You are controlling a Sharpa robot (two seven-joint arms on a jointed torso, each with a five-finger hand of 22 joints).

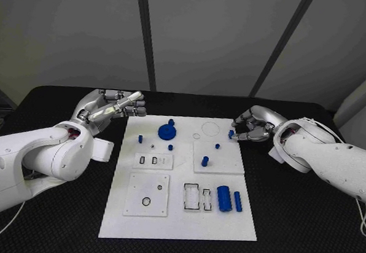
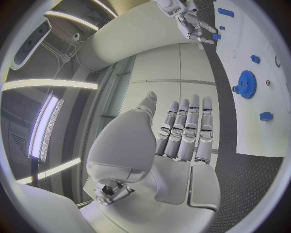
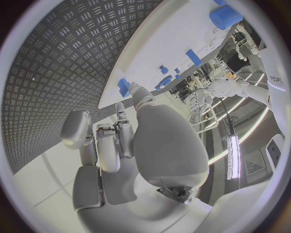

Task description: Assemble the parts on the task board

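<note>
Right robot hand [image 1: 253, 127] reaching for blue part [image 1: 232, 134], black table [image 1: 313, 240]

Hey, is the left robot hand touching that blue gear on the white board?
Apart. In the left wrist view the left robot hand has its fingers stretched out straight with black table showing between them and the task board, where the blue gear lies.
</note>
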